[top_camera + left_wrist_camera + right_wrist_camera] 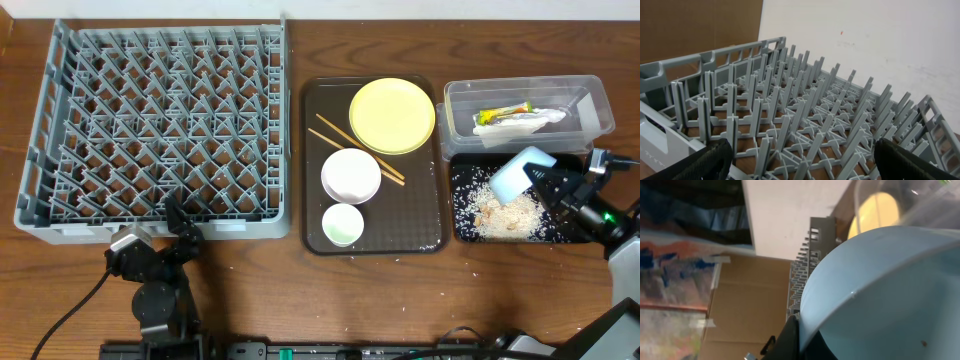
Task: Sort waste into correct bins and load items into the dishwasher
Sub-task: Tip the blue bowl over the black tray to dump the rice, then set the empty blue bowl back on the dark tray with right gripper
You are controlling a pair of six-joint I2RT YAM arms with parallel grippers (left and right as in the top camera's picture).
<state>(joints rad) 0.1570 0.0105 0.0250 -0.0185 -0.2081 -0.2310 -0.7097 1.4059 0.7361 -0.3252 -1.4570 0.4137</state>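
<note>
Your work surface is a brown wooden table (250, 290). Beyond it, the wrist views show a white wall (880, 40) and brown cardboard panels (750, 300).

The large square grey plastic dish rack (150, 130) fills the table's left side, and its pegs hold nothing. Your left gripper (180, 222) sits at the rack's near edge. Its fingers (710, 160) are spread wide with nothing between them.

Just right of the rack lies the dark-brown serving tray (420, 200). It carries:
- the round yellow plate (392, 115) at the far end
- the white bowl (350, 175) in the middle
- the small white cup (343, 224) nearest you
- the thin wooden chopsticks (335, 130), lying slantwise and passing under the bowl

On the far right, the clear rectangular plastic tub (460, 95) holds the green-and-yellow snack wrapper (503, 113) and the crumpled white paper napkin (520, 124). Touching its near side is the shallow black rectangular tray (462, 225), where loose whitish rice grains with tan crumbs (505, 212) are heaped and scattered.

Your right gripper (543, 178) is pinching the rim of the light-blue bowl (518, 172). The bowl is tipped on its side above the black tray, with its mouth turned down towards the rice. In the right wrist view the bowl (880, 295) fills most of the picture.
</note>
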